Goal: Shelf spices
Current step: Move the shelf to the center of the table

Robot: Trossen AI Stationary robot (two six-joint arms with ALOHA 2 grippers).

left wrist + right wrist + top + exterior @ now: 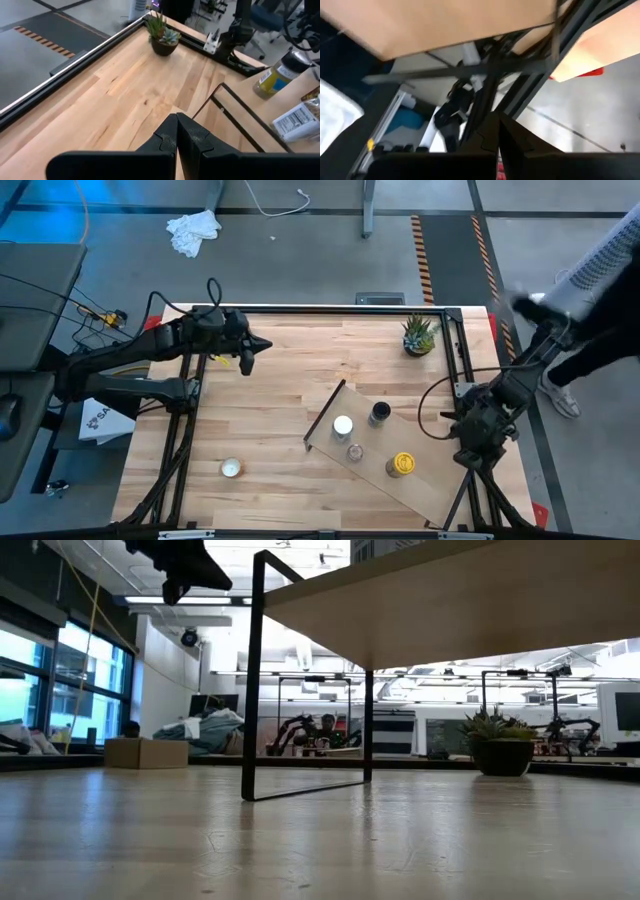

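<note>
The shelf [400, 455] lies slantwise at the table's five o'clock, carrying four spices; a fifth jar [231, 468] stands alone at seven o'clock. The left gripper [250, 346], fingers pressed together, empty, hovers at ten o'clock: open wide, descend squarely over that jar. The right gripper [497, 131], fingers together, hangs over the table's right side; the jar's contents are unreadable.

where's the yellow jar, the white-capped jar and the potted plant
yellow jar [401, 465]: high view, on its yellow lid, jar standing on the shelf
white-capped jar [343, 425]: high view, on its white cap, also on the shelf
potted plant [420, 335]: high view, on the green leaves, plant on the tabletop
</note>
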